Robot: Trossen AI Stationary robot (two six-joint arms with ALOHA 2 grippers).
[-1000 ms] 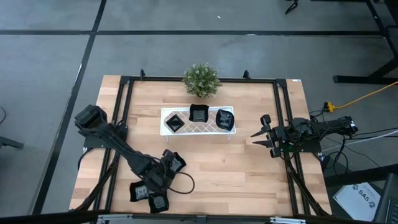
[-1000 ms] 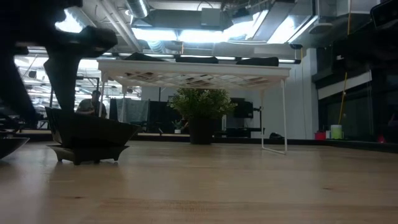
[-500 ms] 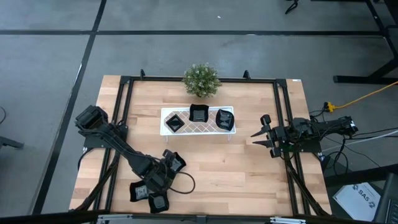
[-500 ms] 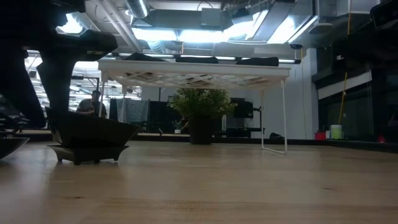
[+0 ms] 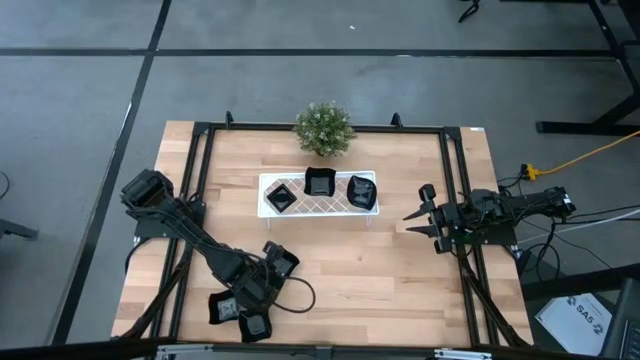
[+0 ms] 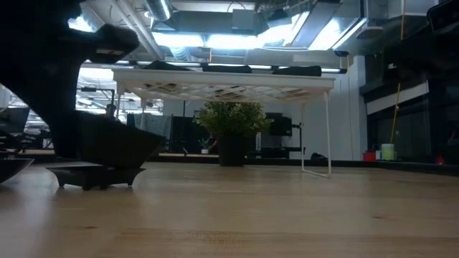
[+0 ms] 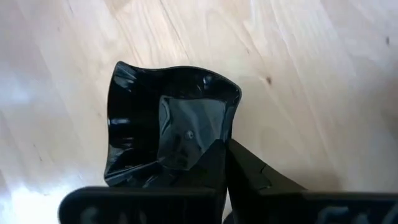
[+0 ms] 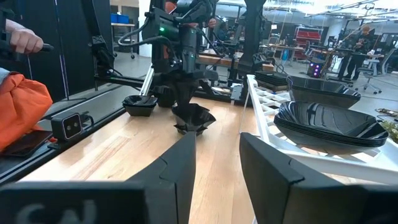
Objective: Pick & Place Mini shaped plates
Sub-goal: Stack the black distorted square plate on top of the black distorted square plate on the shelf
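Black dish tipping under my left tool

Glossy black mini plate sits between my left tool's fingers, lower left of the high view, near the front edge of the wooden surface. Change from half a second ago: in the low view the dish was level on its little foot; now its bowl is tilted, the left side higher, and my dark arm covers more of the left of that frame. In the wrist view one finger lies inside the bowl and the other just outside the rim. The fingers look pinched onto that wall, though the contact is partly hidden. I judge the grasp is made and the lift is starting; the foot seems to be on the wood or barely off it.

Two more dishes lie at the lower left of the high view, just beside my left arm. Three stacks already sit on the white lattice tray at centre, below the plant.

Right tool waits mid-right, fingers spread apart, nothing in them.

Risk: thin rim hold, dish could swing or slip.
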